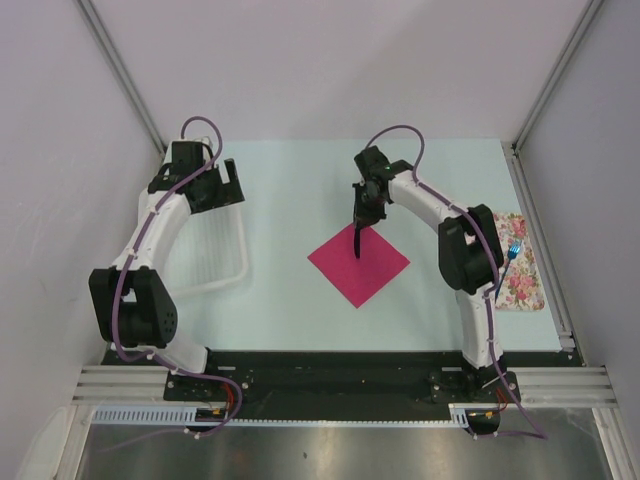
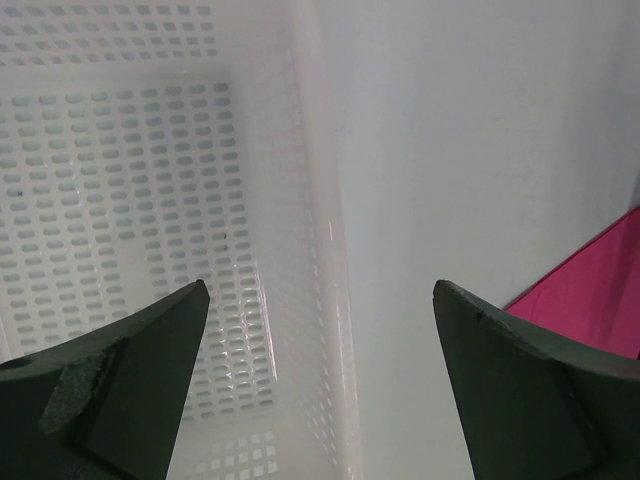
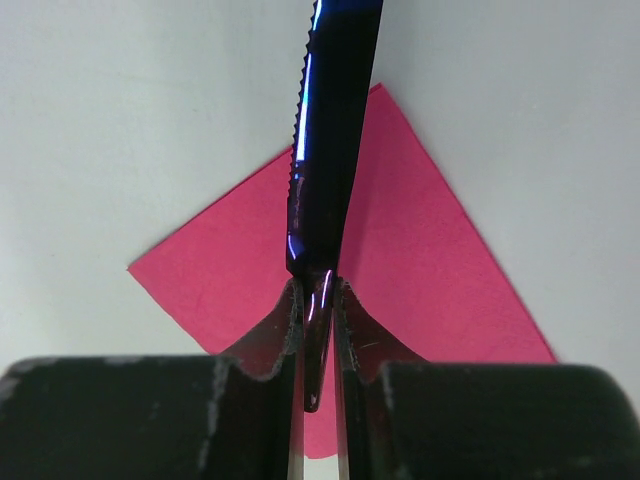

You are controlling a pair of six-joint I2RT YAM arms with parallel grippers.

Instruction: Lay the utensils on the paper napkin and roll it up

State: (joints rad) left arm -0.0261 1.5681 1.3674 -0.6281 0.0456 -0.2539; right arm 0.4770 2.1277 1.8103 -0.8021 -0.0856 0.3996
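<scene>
Knife (image 3: pixel 330 130) clamped between right jaws, hanging over pink napkin (image 3: pixel 430 270).

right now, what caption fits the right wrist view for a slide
Right gripper clamps a dark blue serrated knife over the pink napkin.

napkin (image 1: pixel 359 263): plain magenta-pink | knife (image 3: pixel 335 120): glossy dark blue | fork (image 1: pixel 513 250): bright blue | tray (image 1: pixel 525 290): pink floral on cream | basket (image 2: pixel 130 200): white, perforated | table (image 1: pixel 290 190): pale mint

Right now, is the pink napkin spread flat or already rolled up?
Spread flat: the paper napkin shows as a full open square, with no fold or roll visible. The right claw holds a dark blue knife over it.
</scene>
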